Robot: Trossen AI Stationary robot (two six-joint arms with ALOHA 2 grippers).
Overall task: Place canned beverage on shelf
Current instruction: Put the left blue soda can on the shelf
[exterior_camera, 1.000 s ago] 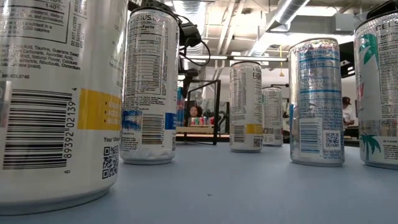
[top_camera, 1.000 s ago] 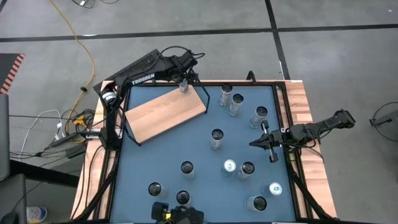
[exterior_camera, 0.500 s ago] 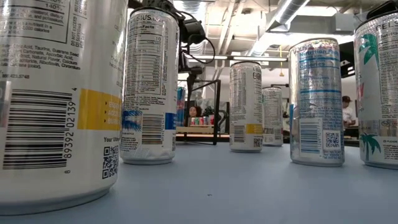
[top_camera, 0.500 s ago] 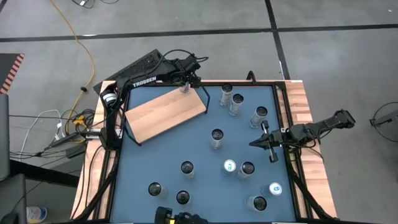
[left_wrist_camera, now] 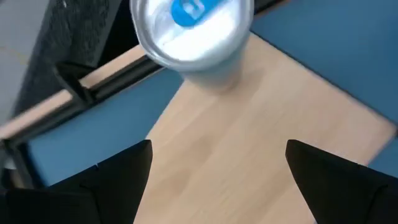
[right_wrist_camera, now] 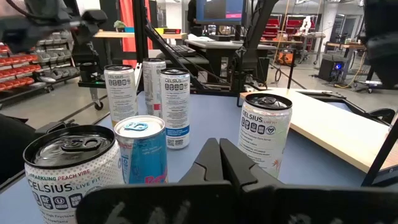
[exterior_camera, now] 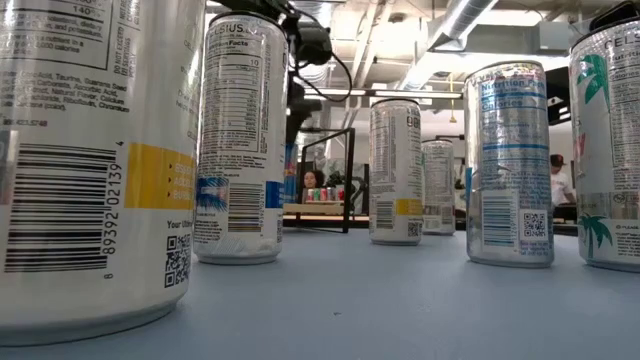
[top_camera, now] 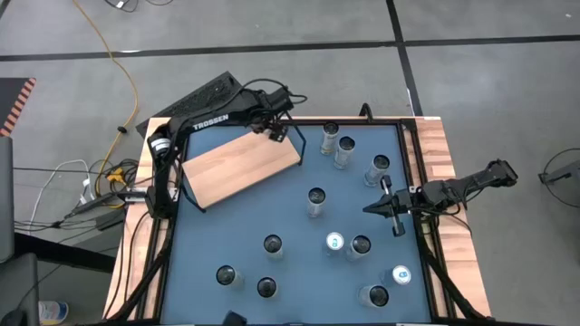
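A silver can with a blue tab [left_wrist_camera: 189,37] is standing upright on the flat pale-wood shelf [top_camera: 243,165], at its far right corner. The left gripper [top_camera: 279,128] is hovering above it, released. The right gripper [top_camera: 369,209] is waiting clenched over the blue desk [top_camera: 290,217].

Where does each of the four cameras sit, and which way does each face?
High: overhead, straight down; both arms, the shelf.
Low: at tabletop height, level across cans into the room; left arm above.
Left wrist: looks down past open fingers at a can on the shelf.
Right wrist: level across cans; shut right gripper in front.
Shared: the shelf shows in high and left wrist views.
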